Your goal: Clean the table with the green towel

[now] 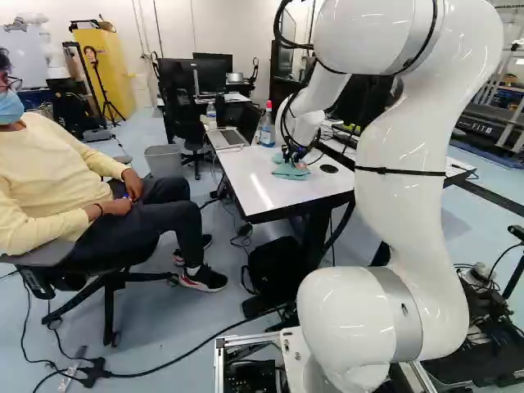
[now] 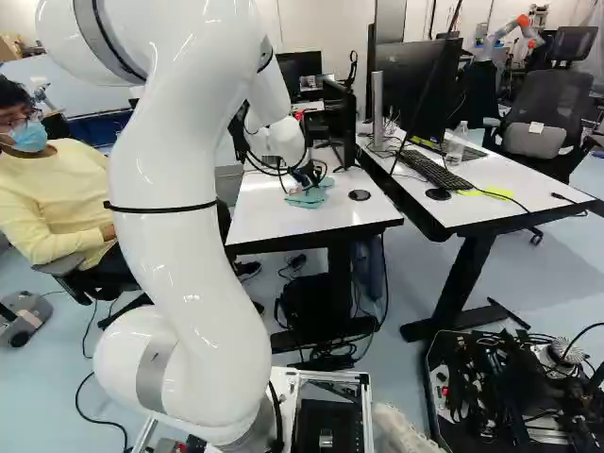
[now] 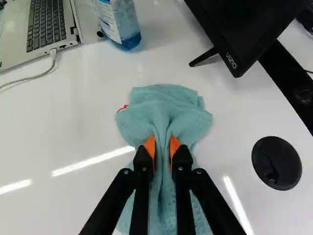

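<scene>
jaws clamped on grn towel (image 3: 164, 110), on white tbl (image 3: 63, 117), w/ btl (image 3: 119, 24) ahead.

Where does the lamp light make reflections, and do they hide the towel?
Wrist view: bright streaks on the white tabletop on both sides of the towel, none across it; left base view: a pale streak on the tabletop, short of the towel; both base views: small shiny spots on the arm.

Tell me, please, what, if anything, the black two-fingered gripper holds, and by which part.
The gripper holds the blue-green cloth towel by its bunched middle.
</scene>
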